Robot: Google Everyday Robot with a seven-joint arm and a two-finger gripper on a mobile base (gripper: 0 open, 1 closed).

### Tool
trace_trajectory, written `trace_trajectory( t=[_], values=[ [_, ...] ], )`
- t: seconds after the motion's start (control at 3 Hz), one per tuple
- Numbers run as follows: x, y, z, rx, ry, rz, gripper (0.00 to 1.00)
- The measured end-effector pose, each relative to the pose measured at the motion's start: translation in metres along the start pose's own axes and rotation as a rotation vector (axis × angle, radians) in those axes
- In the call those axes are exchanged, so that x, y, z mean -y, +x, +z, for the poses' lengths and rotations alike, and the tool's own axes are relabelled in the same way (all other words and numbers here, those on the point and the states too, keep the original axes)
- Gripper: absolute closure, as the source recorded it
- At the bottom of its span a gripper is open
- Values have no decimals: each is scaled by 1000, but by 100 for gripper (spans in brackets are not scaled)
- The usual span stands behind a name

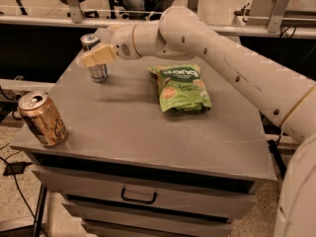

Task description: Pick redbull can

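In your camera view, the redbull can (98, 72) stands upright near the far left corner of the grey cabinet top (133, 132). Your gripper (95, 57) sits right at the can's middle, overlapping it; you cannot tell whether it is clasping or released. A green snack bag (182, 88) lies mid-table, well apart, and a gold can (42, 118) stands upright at the near left edge.

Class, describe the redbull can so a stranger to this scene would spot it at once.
Start at the grey cabinet top and go to its far left corner, where the robot's pincer is. The redbull can stands upright behind it: tall, slim, blue and silver, unlike the squat gold can at the near left edge.
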State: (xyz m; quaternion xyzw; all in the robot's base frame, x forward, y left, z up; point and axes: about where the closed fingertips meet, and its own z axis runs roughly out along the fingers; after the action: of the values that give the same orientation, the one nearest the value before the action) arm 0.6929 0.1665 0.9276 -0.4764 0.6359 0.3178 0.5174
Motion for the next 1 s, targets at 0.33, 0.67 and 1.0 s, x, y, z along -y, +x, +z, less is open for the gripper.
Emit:
trace_trajectory(
  t=[0.33,0.67,1.0],
  values=[
    [-2,2,7,-5,-14,13,36],
    [-5,1,12,3,-33,21,59],
    [-4,-11,7,52,-50,34,82]
  ],
)
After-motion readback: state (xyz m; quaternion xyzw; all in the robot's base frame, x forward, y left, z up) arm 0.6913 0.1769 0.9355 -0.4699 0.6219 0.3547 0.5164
